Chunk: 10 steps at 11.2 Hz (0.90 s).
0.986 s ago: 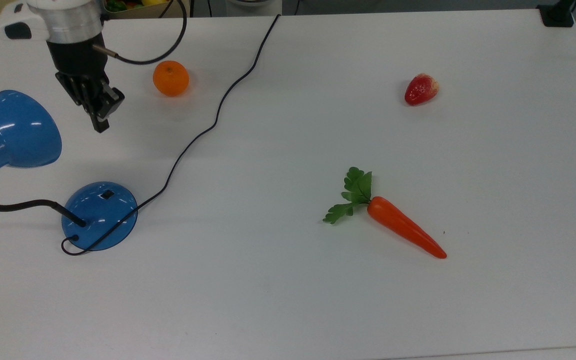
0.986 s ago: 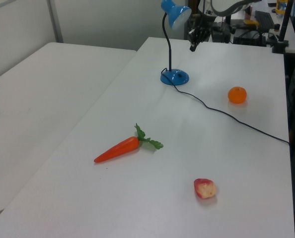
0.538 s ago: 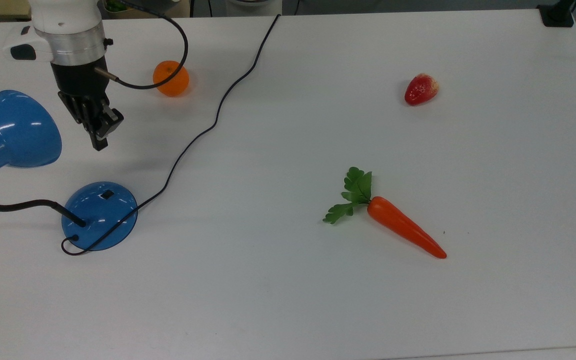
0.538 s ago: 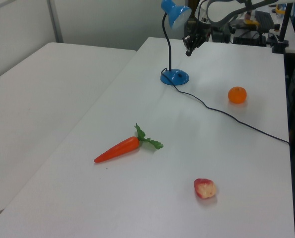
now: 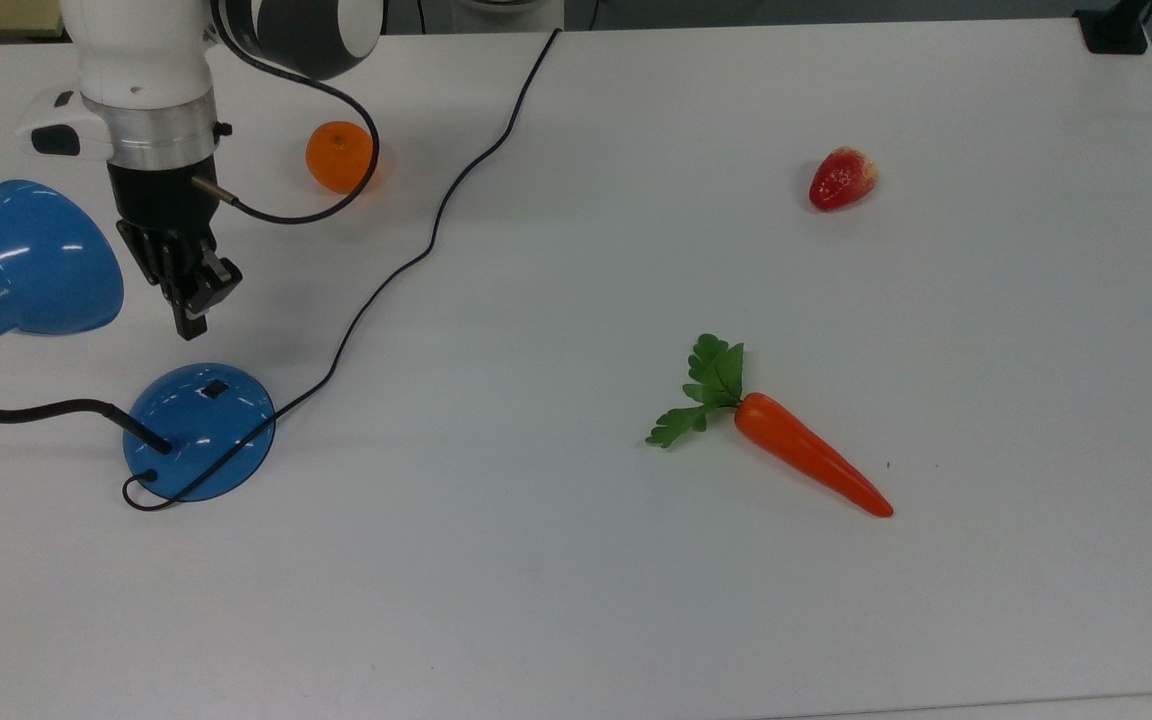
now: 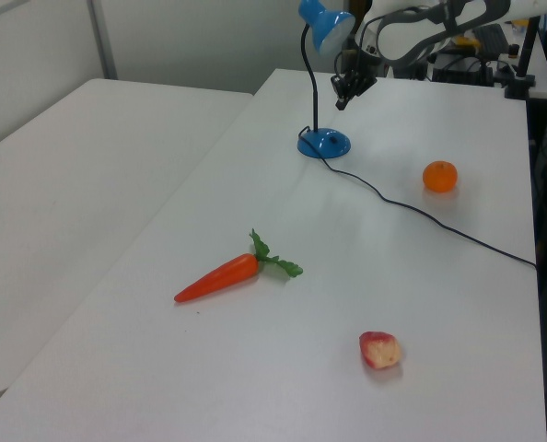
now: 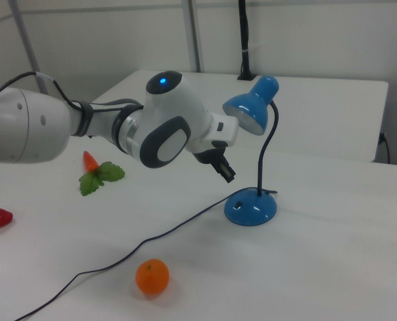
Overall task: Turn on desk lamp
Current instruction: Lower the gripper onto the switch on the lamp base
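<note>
White table (image 5: 636,620) carries the desk lamp (image 5: 198,430) at the top view's lower left, unlit. My gripper (image 5: 191,325) hovers above its base with fingers together; the switch (image 5: 213,389) remains unpressed.

The worktop (image 5: 636,620) is a broad white table with a smooth matt surface, evenly lit, with soft faint shadows. In the left view a second white table (image 6: 62,184) stands beside it along the left view's left, a narrow gap between their edges. Behind both runs a pale wall (image 6: 191,41) with a grey upright post (image 6: 103,37). A black clamp (image 5: 1116,30) grips the worktop's far corner at the top view's right. In the right view a black pole (image 7: 242,40) rises at the far edge before a pale panelled wall (image 7: 319,37).
</note>
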### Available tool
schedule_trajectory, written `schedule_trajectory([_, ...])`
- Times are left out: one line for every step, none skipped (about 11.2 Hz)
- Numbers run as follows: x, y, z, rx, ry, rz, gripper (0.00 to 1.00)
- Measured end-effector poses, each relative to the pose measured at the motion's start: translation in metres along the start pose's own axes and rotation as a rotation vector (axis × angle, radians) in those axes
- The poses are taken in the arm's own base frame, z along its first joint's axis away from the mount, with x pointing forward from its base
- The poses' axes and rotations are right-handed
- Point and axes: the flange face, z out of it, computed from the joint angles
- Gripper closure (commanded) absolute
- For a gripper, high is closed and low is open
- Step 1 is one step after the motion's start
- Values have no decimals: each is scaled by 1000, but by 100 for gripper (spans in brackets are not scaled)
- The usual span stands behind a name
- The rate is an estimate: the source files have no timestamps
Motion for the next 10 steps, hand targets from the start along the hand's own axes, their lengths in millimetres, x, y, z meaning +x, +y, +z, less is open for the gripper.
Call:
schedule_trajectory([-3, -1, 6, 3, 11, -1, 100])
schedule_trajectory([-7, -4, 11, 6, 18, -3, 100])
schedule_trajectory([-10, -6, 19, 9, 33, 6, 100])
schedule_trajectory([-12, -7, 28, 12, 49, 10, 100])
schedule_trajectory([-16, -6, 39, 8, 49, 11, 100])
schedule_trajectory([-18, -6, 45, 5, 44, 11, 100])
schedule_trajectory([-19, -5, 48, 3, 40, 11, 100])
schedule_trajectory([-20, -5, 50, 1, 37, 11, 100])
schedule_trajectory([-22, -4, 54, -2, 32, 11, 100])
schedule_trajectory([-23, -4, 58, -5, 27, 12, 100])
